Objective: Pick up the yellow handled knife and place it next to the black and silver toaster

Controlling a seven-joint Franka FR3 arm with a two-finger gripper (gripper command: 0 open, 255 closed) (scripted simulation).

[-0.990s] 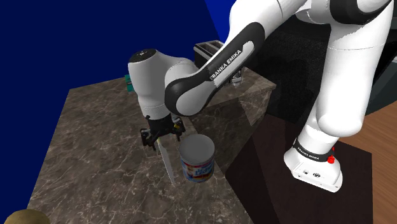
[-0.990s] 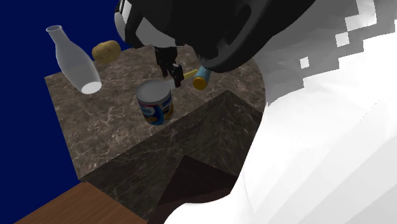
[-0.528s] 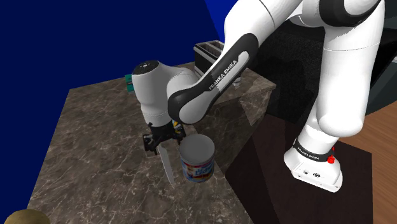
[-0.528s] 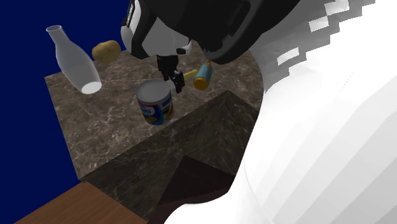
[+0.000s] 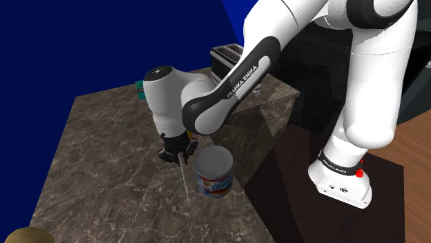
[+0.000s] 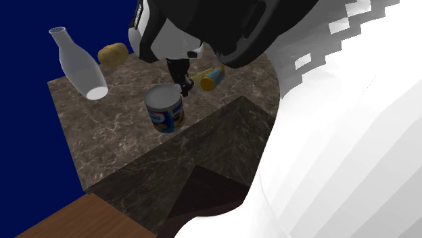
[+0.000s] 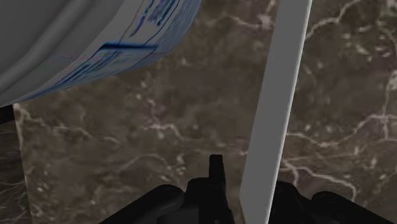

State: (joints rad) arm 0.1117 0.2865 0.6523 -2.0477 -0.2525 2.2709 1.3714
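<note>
- Seeing the fingers (image 7: pixel 216 181) pinched narrow on the knife (image 7: pixel 273 95), clamped at its handle end, with the blade (image 5: pixel 186 181) running straight out ahead from between them.
- Gone from wide open a second ago, through half closed, to shut on it now.
- Also rolled the blade: lying flat ahead of the fingers before, reading as a thin edge-on line in the shoulder view now. Probably squeezed up onto its edge by the closing.
- No sign of lift yet: same spot as before, low over the bench (image 5: pixel 103 152) just ahead of the fingers.
- Means the grasp step looks done, with lift, carry and set-down all left.
- Worth watching the can (image 5: pixel 214 172): just beside the fingers and close alongside the blade, not touching as far as visible. Best to lift straight up before any sideways move.
- Toaster (image 5: pixel 226 55) well apart from the fingers, back behind them at the far end of the bench, so a long carry.
- Can't confirm how firm the hold is, with the handle hidden under the fingers. Possible swivel of that long blade in the grip during the carry.
</note>
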